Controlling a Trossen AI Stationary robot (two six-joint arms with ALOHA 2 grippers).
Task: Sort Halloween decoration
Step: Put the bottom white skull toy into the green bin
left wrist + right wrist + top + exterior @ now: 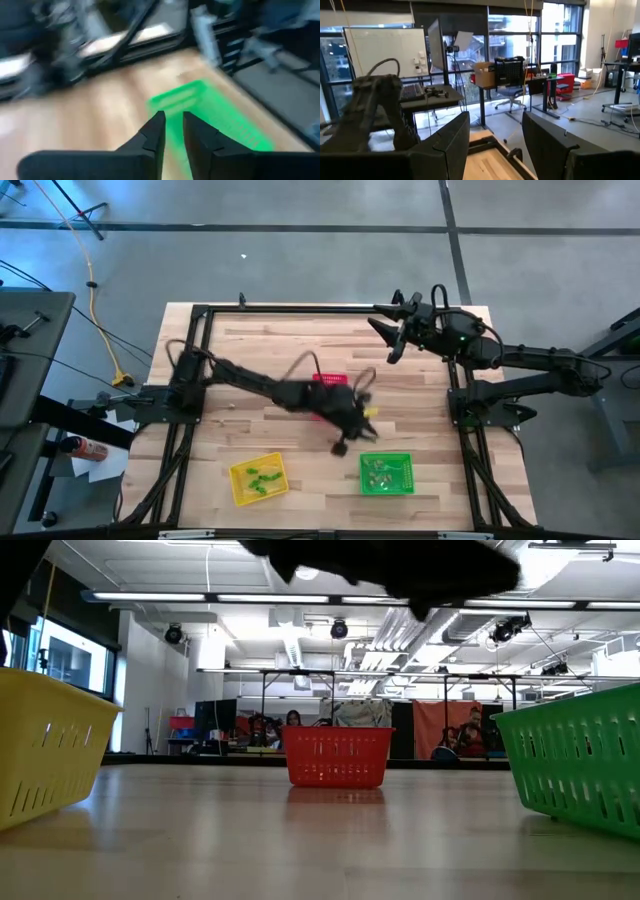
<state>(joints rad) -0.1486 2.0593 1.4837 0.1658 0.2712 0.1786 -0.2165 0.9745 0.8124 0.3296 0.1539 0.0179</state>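
The wooden bench (300, 350) carries three mesh baskets: a red basket (330, 383) near its centre, a green basket (386, 473) toward the front edge, and a yellow basket (258, 479) beside it toward the front left corner. The left arm is extended across the centre, and the left gripper (345, 442) is held above the bench just beside the green basket; in the left wrist view its fingers (150, 137) stand narrowly apart, with nothing seen between them. The right gripper (388, 330) is parked open at the back right corner. Green trinkets (262, 477) lie in the yellow basket, and small trinkets (380, 470) in the green one. A release over the green basket is judged the step in hand. The next move calls for locating another loose trinket; none is discernible on the bench.
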